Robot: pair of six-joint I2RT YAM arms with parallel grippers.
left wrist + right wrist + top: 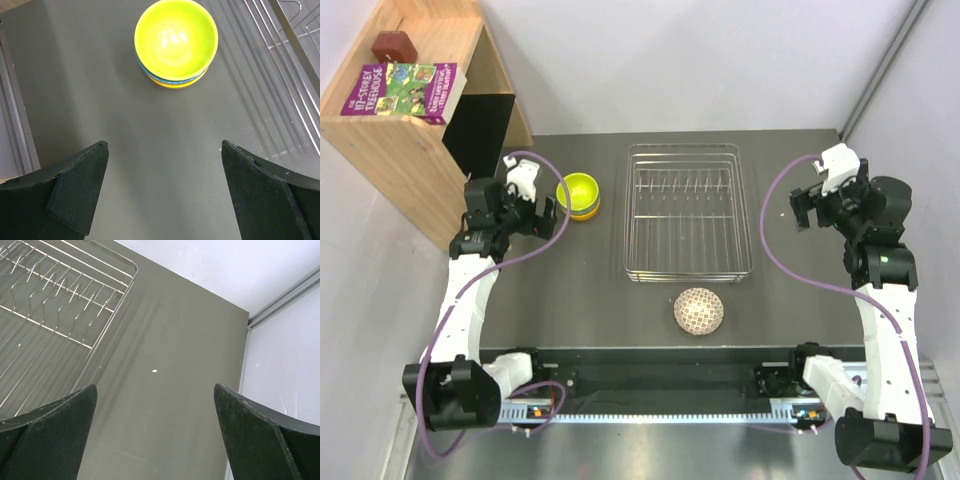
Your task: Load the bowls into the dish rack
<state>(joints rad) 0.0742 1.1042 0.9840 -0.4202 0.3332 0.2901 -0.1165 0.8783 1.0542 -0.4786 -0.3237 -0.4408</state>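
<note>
So nothing is loaded yet: the dish rack [688,212] stands empty, the stack of bowls [175,42] (yellow-green over blue and orange, perhaps more hidden beneath) sits left of it on the table [570,290], and the patterned bowl [699,311] lies just on its near side. My left pincer [164,145] and right pincer [155,387] both gape wide, holding nothing; all bowls are yet to load.

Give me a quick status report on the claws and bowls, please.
Left claw and right claw open, empty. Silver wire dish rack empty; yellow-green round bowl tops a stack left of it, white lattice-patterned bowl in front. Nothing blocking.
</note>
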